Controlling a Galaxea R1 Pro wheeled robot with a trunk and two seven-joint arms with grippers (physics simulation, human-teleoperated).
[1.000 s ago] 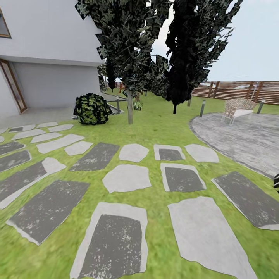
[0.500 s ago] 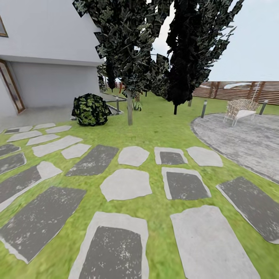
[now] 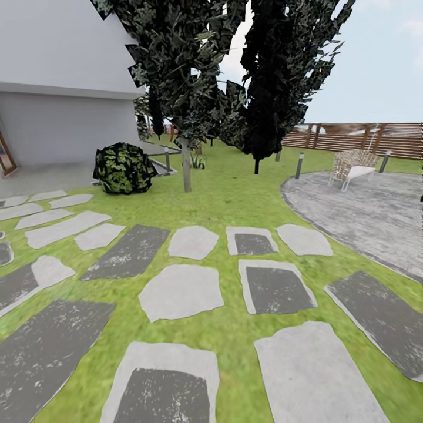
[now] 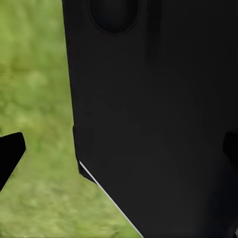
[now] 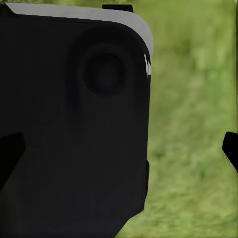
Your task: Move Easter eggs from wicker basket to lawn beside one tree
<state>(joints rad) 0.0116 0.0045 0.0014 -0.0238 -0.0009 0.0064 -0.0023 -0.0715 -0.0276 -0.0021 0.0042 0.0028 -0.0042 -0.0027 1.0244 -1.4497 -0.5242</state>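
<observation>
The lawn [image 3: 235,194] ran between paving slabs [image 3: 182,291] toward the tree [image 3: 186,164]; no basket or eggs showed, so the robot risked steering past them or bumping the trunk. Both wrist views looked down along dark bodywork at grass; both claws were open.

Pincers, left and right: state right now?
Left pincer: open, nothing between the fingertips; a dark robot body panel and grass lie behind.
Right pincer: open, holding nothing; a black panel and lawn lie beyond it.
</observation>
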